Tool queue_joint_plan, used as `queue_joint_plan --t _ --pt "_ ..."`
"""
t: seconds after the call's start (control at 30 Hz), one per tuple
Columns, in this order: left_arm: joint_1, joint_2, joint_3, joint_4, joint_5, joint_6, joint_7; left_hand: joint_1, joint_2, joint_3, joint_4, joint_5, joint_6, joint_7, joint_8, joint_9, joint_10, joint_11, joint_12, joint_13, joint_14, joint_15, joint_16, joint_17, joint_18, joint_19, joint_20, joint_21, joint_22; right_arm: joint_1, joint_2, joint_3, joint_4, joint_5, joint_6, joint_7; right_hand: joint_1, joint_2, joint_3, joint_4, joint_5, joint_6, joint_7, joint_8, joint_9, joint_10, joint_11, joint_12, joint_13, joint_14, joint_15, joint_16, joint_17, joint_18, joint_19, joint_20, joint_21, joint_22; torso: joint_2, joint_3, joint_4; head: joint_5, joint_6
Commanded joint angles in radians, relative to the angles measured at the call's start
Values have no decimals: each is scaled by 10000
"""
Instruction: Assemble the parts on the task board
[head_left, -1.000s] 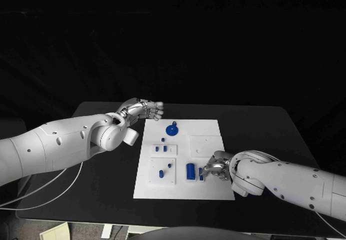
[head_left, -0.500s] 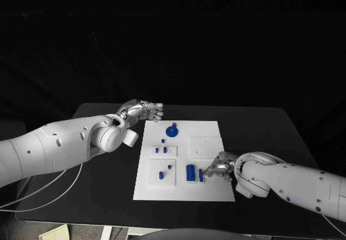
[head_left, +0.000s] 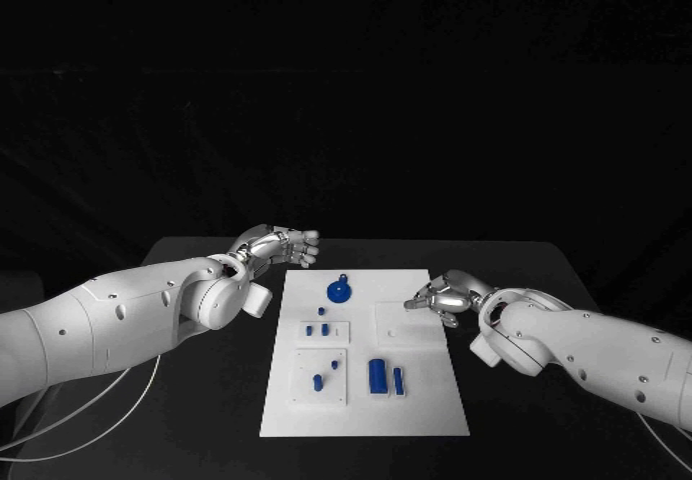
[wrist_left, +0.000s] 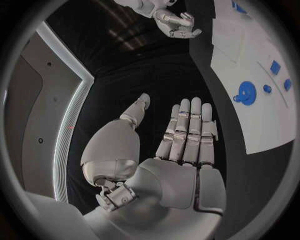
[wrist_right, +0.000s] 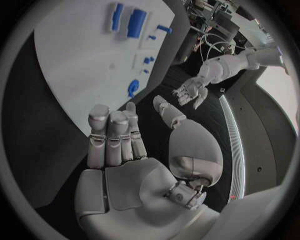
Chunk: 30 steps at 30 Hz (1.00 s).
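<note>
One task board (head_left: 433, 400), long axis running away from the robot; roughly eight blue parts (head_left: 381, 374) on it; left hand (head_left: 278, 245) and right hand (head_left: 441, 297) both empty, fingers loosely apart.

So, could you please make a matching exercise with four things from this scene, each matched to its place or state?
Things:
1. left robot hand
2. right robot hand
3. round blue part
4. two long blue parts

Places or states:
A. lying side by side on the near half of the task board
B. at the board's right edge, holding nothing
C. on the board's far part, near its left corner
D. beyond the board's far left corner, holding nothing

Pairs: 1-D, 2-B, 3-C, 4-A
</note>
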Motion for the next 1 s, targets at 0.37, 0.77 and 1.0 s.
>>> queue_joint_plan --t 0.37,0.77,1.0 --pt "204 768 39 -1744 742 -128 314 207 90 154 -107 5 -249 -132 -2 -123 -383 -78 -96 -232 -645 161 -637 -138 49 -223 181 -444 -37 212 1475 760 -3783 5013 1425 3115 226 596 -331 -460 1012 -1069 637 -299 24 -2508 1100 -4926 -4517 -3448 1788 -5032 -2686 -67 -4231 1744 -4686 -2341 -553 -121 24 -58 1356" --pt "188 1510 54 -2961 1296 -65 521 294 171 207 -102 43 -676 -399 -164 -293 -892 -222 -78 -568 -1169 128 -1039 -288 -195 -533 197 -977 -186 32 2087 1065 -4984 5688 1924 3403 487 930 -895 -458 1076 -1551 360 -204 -273 -1682 1385 -8275 -9283 -4074 2368 -7956 -4713 -7 -5252 2631 -6973 -4109 -749 -69 -5 47 1745" --pt "161 1507 45 -3054 1084 -119 314 -8868 710 -3851 2630 -627 -8804 -1675 -2005 -5863 -4071 -1438 -734 -1375 -8962 -1347 -4351 -4404 -673 -6723 -321 -5031 -3876 25 2056 1075 -5018 5479 1607 3125 -7869 1601 -5940 2379 -1238 -9608 -1113 -2347 -5638 -11164 -48 -9991 -12225 -12524 1035 -11587 -9635 -1923 -11961 773 -10192 -13050 -744 -63 -6 82 1744"
